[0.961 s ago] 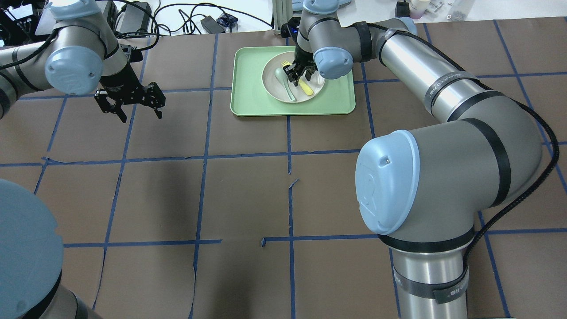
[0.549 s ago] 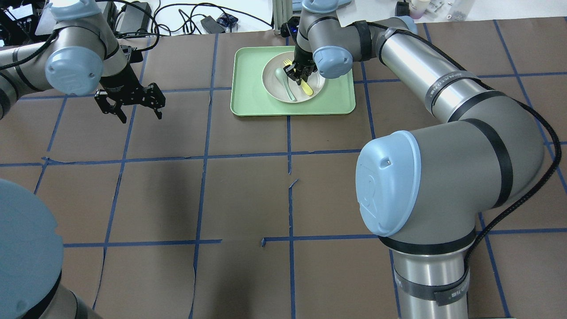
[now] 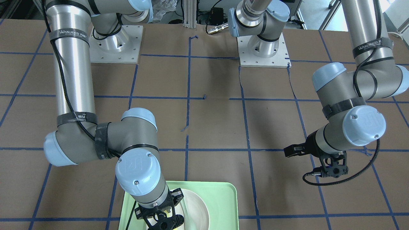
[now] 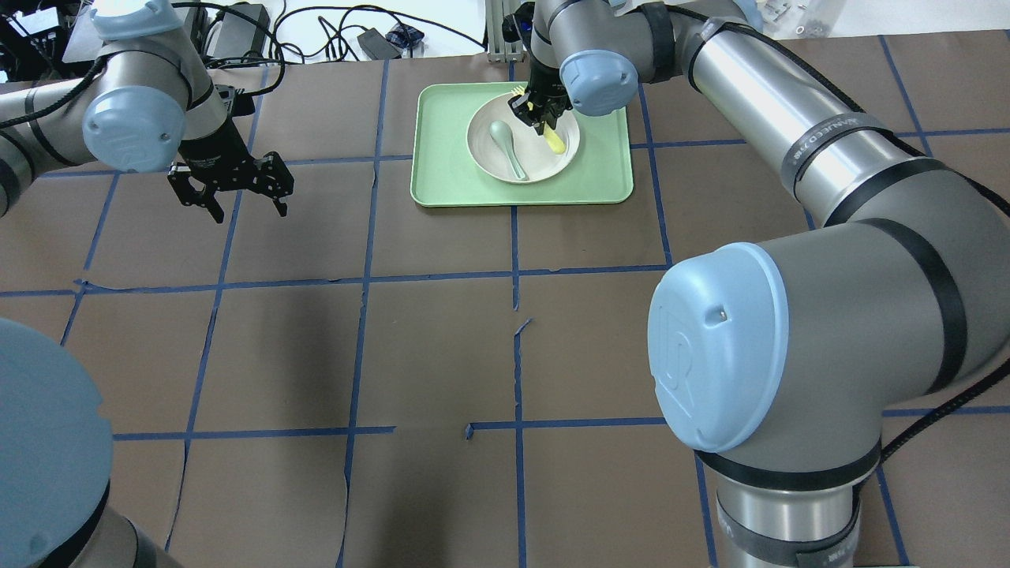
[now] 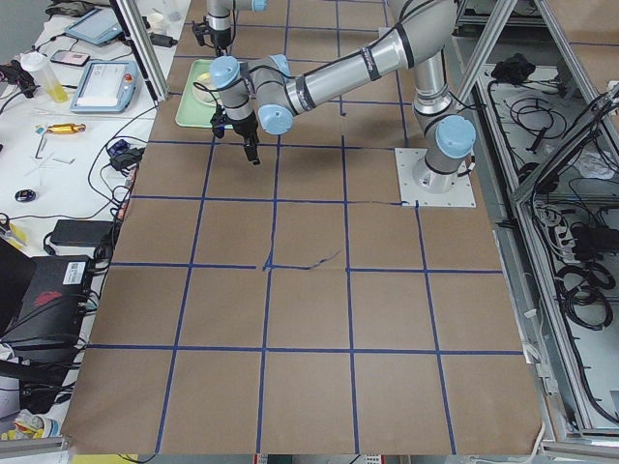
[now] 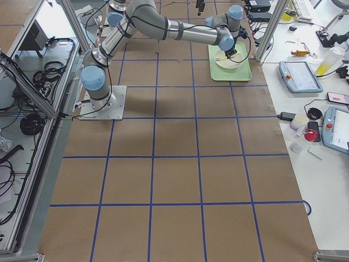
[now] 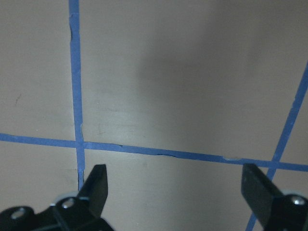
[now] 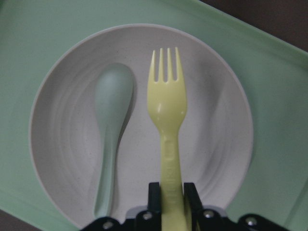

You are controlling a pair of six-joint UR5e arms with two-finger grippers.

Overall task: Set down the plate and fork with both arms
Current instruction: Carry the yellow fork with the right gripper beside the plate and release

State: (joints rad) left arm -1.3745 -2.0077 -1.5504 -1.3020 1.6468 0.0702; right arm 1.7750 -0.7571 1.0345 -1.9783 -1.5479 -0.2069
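Note:
My right gripper [image 4: 539, 117] is shut on the handle of the yellow fork [image 4: 555, 142] and holds it tilted just above the off-white plate [image 4: 540, 163]. In the right wrist view the fork [image 8: 167, 110] sticks out from between the shut fingers [image 8: 154, 195], tines forward, over the plate [image 8: 211, 120]. A pale grey-green spoon [image 4: 505, 143] lies in the plate, left of the fork. My left gripper [image 4: 237, 189] is open and empty above bare table, well to the left of the tray. Its spread fingers [image 7: 96, 185] show over blue tape lines.
The plate sits in a light-green rectangular tray [image 4: 446, 158] at the far middle of the brown table [image 4: 442, 347], which carries a blue tape grid. Cables and power bricks [image 4: 316, 31] lie beyond the far edge. My right arm's big elbow [image 4: 789, 331] covers the near right.
My right gripper has shut on the fork, which lay in the plate, and lifted it a little toward the far side. The left arm has barely moved.

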